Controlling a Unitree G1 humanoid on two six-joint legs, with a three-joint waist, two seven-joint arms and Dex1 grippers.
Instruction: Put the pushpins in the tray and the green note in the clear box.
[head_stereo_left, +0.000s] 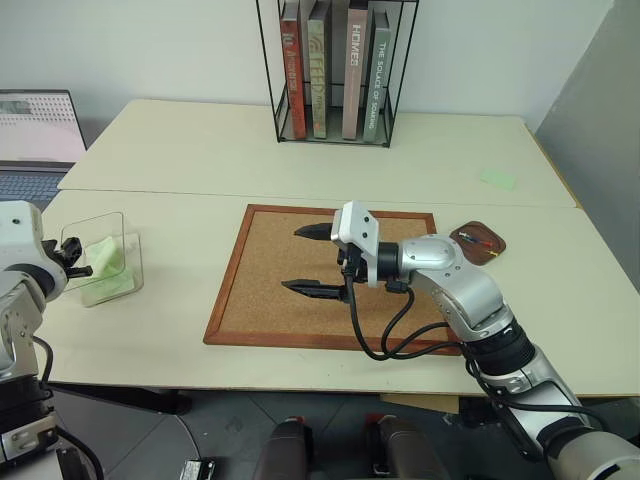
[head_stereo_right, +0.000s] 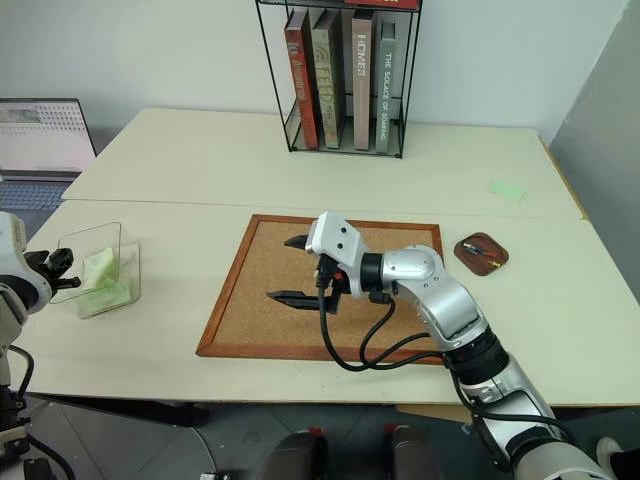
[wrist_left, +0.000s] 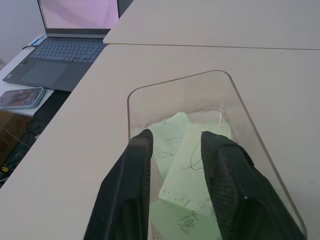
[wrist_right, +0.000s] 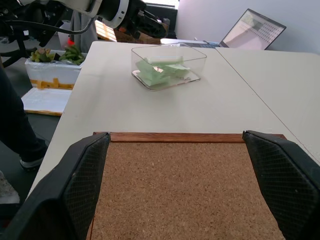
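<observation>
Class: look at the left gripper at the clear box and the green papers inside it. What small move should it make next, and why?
Probably draw the left gripper back, up and away from the clear box. Its fingers stand apart over the box with nothing between them, green papers lie inside, and the pushpins rest in the tray. The right gripper hangs open over the corkboard.
</observation>
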